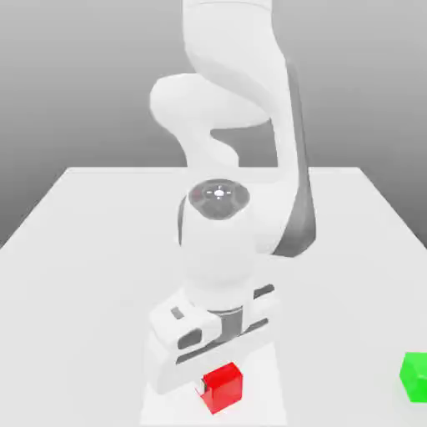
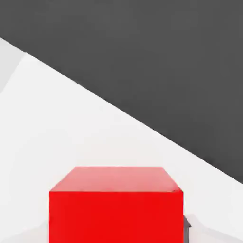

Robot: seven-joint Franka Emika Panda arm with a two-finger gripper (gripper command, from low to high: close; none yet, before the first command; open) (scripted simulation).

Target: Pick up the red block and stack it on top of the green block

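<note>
Now, starting from the exterior view's left, can see a smooth pale table (image 1: 75,292), stretching from far edge to near. Next, moving toward the middle, come to the white hand (image 1: 188,342) of the arm (image 1: 218,250), reaching down from above with dark slots along its housing and set at a slant across the view. Just below, find the gripper (image 1: 220,390), closed up and clamped on the red block (image 1: 223,389), with a small bit of finger (image 1: 201,386) peeking out beside the exterior view's left side of it. Can make out its top and plain smooth faces, turned at an angle. Cannot tell from here whether touching the table underneath or held just above. Behind and around it, notice a brighter white patch (image 1: 258,400) on the table. Farther right, well apart from the red block, spot the green block (image 1: 415,377), sitting on the table near the exterior view's right edge and partly cut off by it. In the hand view, see the red block close up, with white surface beyond and then a dark grey area (image 2: 166,61), meeting along a straight slanting line.
</note>
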